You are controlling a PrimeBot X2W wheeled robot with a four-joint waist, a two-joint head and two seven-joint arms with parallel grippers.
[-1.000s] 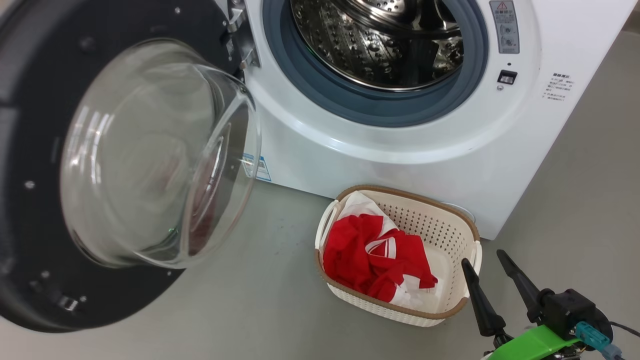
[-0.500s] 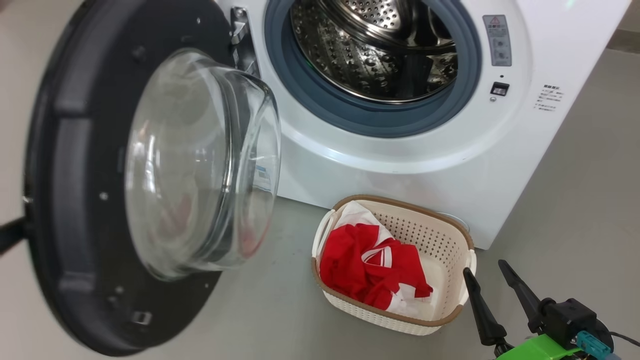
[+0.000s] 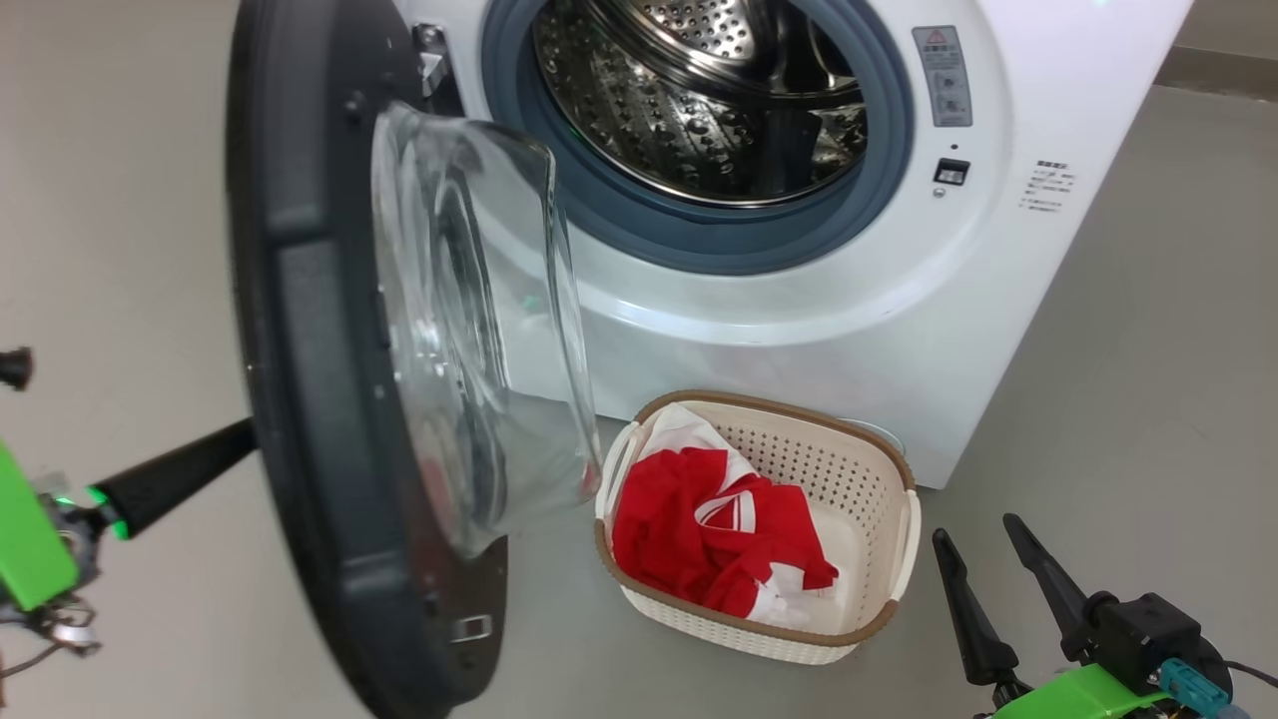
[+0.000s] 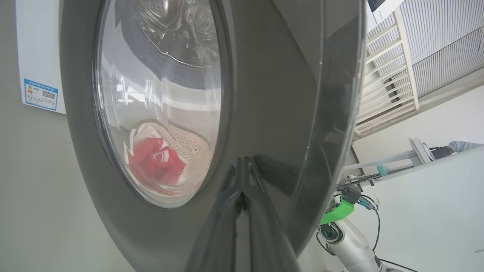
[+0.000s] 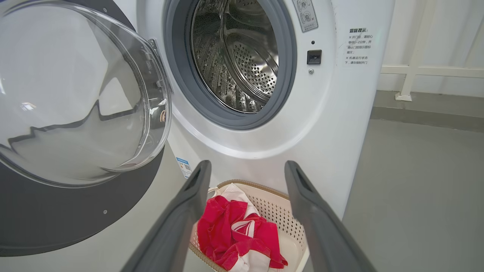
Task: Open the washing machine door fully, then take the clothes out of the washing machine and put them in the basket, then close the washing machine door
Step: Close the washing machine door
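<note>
Now left gripper [image 4: 242, 206] pinched together, door [image 3: 300, 300] against its fingertips for the closing push; right gripper [image 3: 973, 539] spread wide, empty.

A grey floor [image 3: 1148, 350] runs to a white wall [image 5: 450, 37] with a white railing [image 5: 416, 70] before it.

The door [image 4: 272, 94] is glossy with clear glass, the drum [image 3: 689, 110] shiny perforated steel, the clothes [image 3: 689, 529] cloth, the basket [image 3: 859, 469] plastic.

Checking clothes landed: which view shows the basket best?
Head view: the whole basket shows, clothes inside. Right wrist view cuts off its near end at the bottom edge. Left wrist view shows it distorted, through the washing machine door glass.
</note>
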